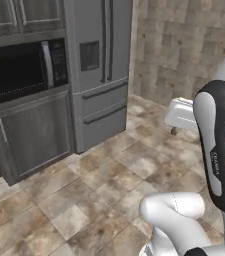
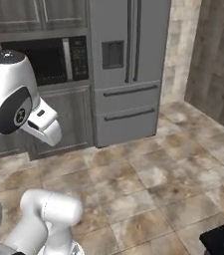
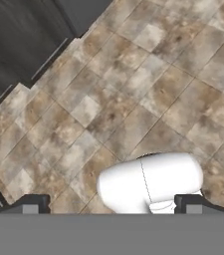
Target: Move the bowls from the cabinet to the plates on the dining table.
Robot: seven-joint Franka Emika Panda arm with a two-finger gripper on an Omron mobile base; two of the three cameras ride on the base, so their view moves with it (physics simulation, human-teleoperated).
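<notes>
Hovering over tiled floor [image 3: 133, 99], tool [image 3: 113, 204] spread wide, empty; fridge [image 1: 101, 70] edge nearby.

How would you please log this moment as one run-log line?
phase: in transit | hand: open, empty, over floor | facing: fridge, microwave

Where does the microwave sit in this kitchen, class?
The microwave is built into the dark cabinetry at upper left of both base views, directly left of the grey refrigerator, above a lower cabinet door.
</notes>
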